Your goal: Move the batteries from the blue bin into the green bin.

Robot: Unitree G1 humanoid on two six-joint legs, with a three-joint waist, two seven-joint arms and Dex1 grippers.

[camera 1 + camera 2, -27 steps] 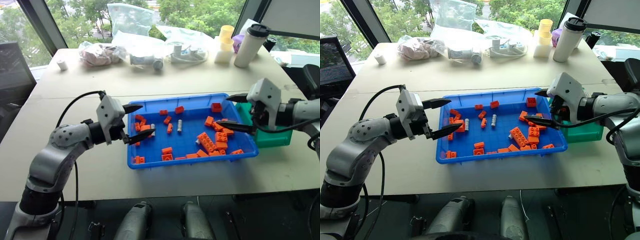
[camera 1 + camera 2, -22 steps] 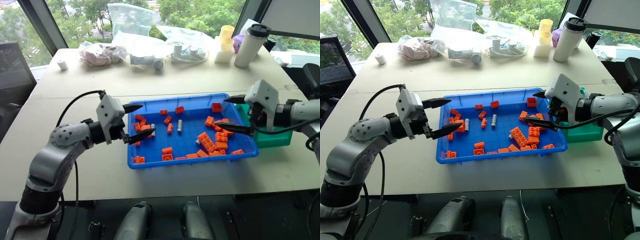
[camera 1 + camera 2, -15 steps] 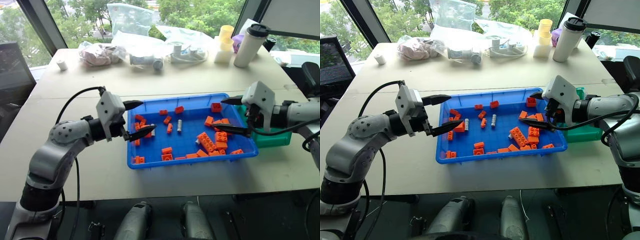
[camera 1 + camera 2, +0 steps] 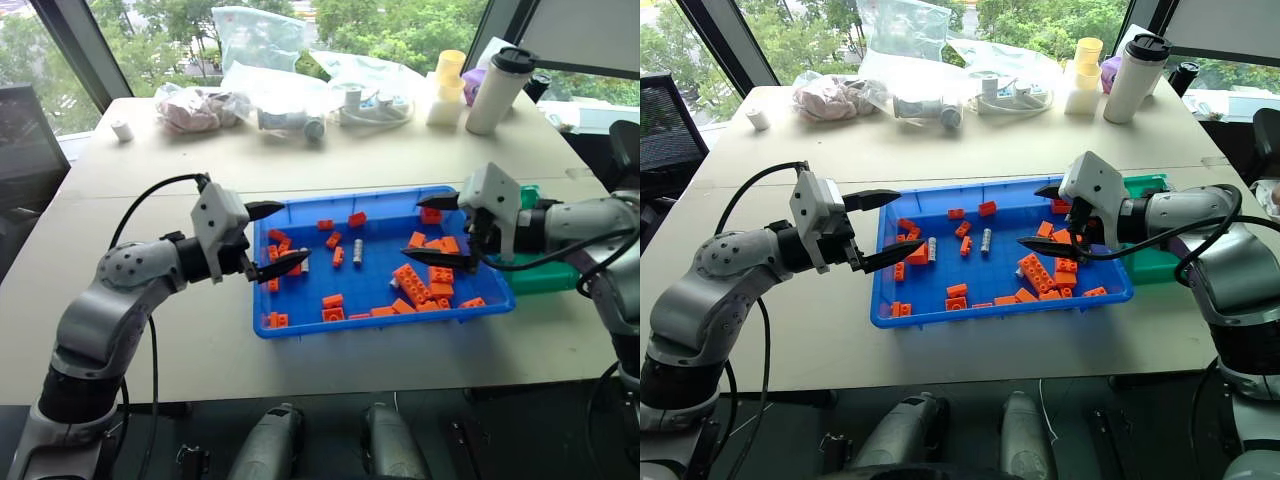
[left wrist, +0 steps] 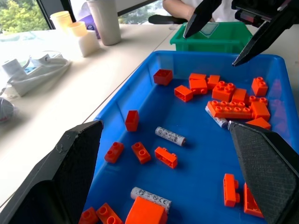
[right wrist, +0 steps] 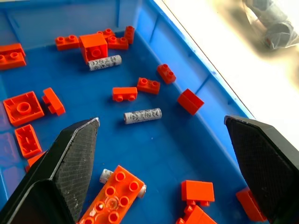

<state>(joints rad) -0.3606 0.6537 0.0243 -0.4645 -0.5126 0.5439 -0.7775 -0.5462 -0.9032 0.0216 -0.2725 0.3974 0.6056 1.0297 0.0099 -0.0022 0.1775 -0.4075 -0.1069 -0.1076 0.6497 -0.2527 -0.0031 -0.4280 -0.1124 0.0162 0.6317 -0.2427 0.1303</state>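
Right end effector (image 4: pixel 1048 217) now farther over blue bin (image 4: pixel 940 314), wide, empty, amid orange bricks (image 4: pixel 1037 270).

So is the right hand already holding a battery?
No, the right hand hangs open and empty over the blue bin, and a battery lies loose on the bin floor below its fingers.
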